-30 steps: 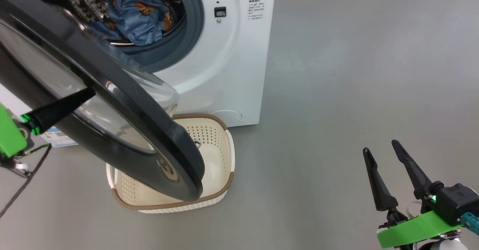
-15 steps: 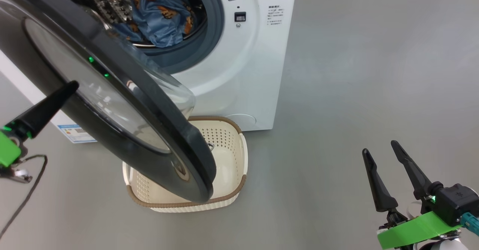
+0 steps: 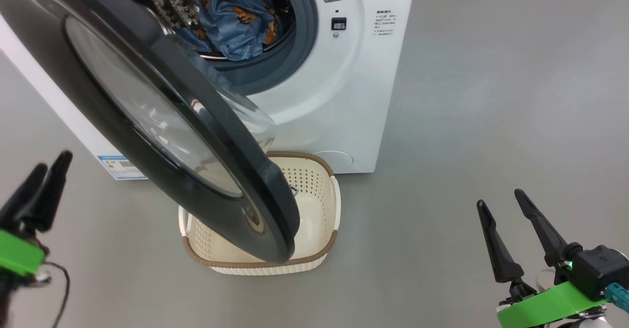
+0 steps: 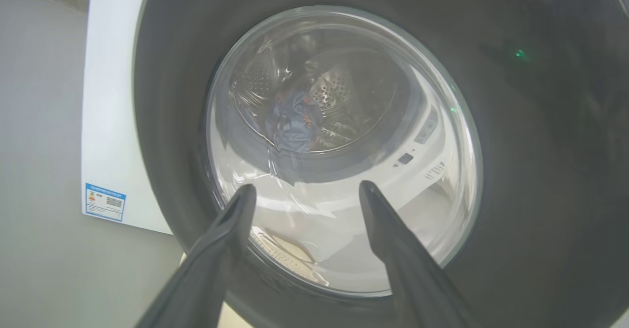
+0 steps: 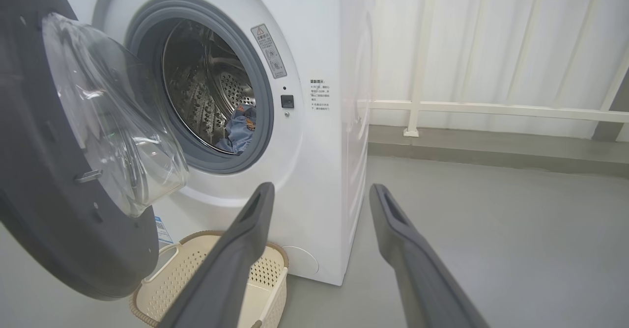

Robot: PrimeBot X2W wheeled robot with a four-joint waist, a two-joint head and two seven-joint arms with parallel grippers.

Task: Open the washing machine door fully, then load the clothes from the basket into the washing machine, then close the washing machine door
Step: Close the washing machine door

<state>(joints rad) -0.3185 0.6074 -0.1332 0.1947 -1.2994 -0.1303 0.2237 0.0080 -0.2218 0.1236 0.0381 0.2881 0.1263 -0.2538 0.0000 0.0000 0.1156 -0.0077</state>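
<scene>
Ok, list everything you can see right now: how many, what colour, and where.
washing machine: one, white, on the floor.
washing machine door: one, black with clear window, partly open above the basket.
clothes: count unclear, light blue, in the drum.
basket: one, cream with brown rim, on the floor before the machine.
label: one, blue, low on the machine.
railing: one, white, behind the machine.
floor: grey.
left gripper: one, dark fingers, open, facing the door.
right gripper: one, dark fingers, open, over the floor.
</scene>
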